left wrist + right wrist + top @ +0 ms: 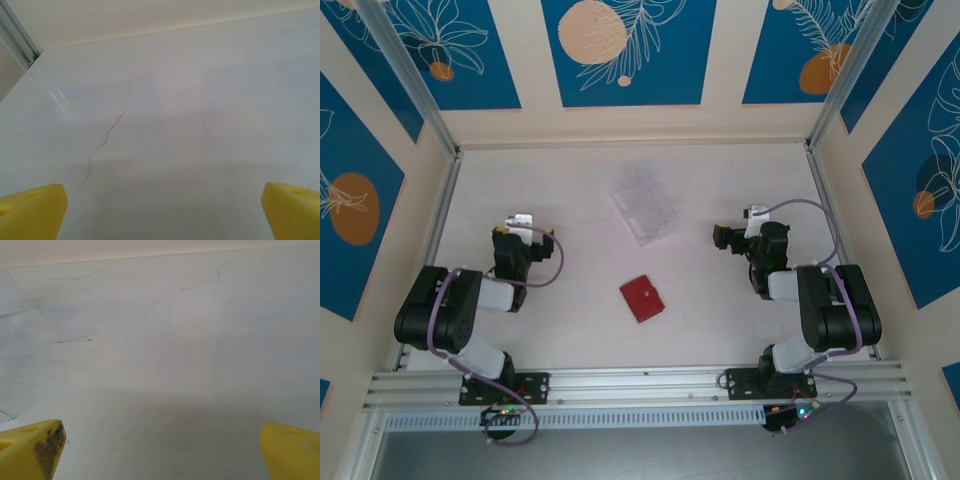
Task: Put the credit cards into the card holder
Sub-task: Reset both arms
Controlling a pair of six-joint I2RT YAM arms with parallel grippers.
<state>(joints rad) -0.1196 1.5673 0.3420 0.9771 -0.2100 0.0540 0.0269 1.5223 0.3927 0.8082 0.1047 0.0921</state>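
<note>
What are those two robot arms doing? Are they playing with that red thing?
Not yet. Right now neither arm is handling anything. The left tool and the right tool are both open and hold nothing, each hovering over bare table on its own side. The red card holder lies in the middle between them, looking closed, with nothing touching it. A clear plastic rack sits farther back.
</note>
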